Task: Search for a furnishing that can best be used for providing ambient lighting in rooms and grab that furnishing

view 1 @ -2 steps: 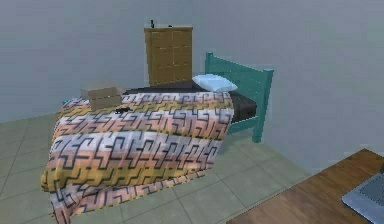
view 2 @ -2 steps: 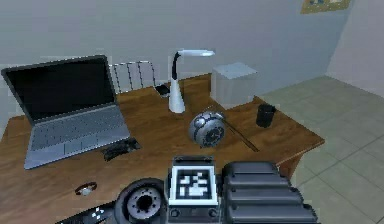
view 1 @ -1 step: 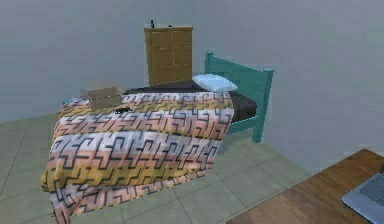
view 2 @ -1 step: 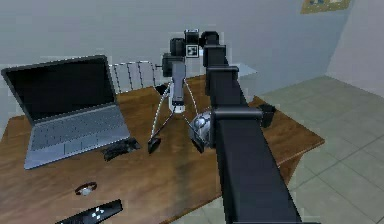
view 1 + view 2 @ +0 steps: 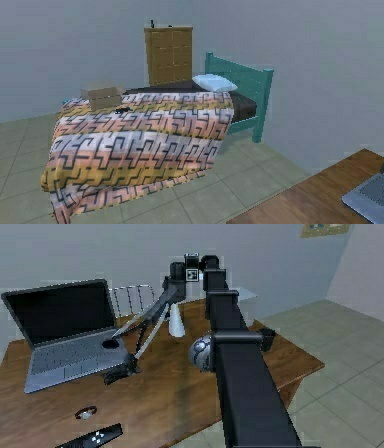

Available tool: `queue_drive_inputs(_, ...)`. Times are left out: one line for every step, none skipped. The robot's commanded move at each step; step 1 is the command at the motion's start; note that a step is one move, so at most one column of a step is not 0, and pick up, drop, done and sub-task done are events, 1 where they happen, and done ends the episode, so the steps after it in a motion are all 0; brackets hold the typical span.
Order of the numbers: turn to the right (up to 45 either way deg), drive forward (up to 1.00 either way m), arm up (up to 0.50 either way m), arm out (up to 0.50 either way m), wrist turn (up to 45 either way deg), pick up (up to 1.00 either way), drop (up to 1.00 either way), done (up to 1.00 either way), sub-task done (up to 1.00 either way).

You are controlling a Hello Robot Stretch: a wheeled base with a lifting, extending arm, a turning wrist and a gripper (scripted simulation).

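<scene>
- Robot arm (image 5: 238,359) stretches across the wooden desk (image 5: 170,402), past a black remote (image 5: 92,437).
- Desk lamp (image 5: 177,321) stands right of the laptop (image 5: 60,329), at the gripper (image 5: 170,292).
- Jaw state, and any hold, cannot be told.

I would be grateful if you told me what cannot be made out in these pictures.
Arm side view: whether the gripper holds anything; the desk lamp stands right at it.
Arm side view: a grey round thing, partly hidden by the arm.
Arm side view: a wall picture, cut by the top edge.
Forward view: a dark thing atop the wardrobe, too small.
</scene>
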Motion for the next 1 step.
queue_drive_inputs(0.0,0.00,0.00,0.00,45.0,0.00,0.00,0.00,0.00)
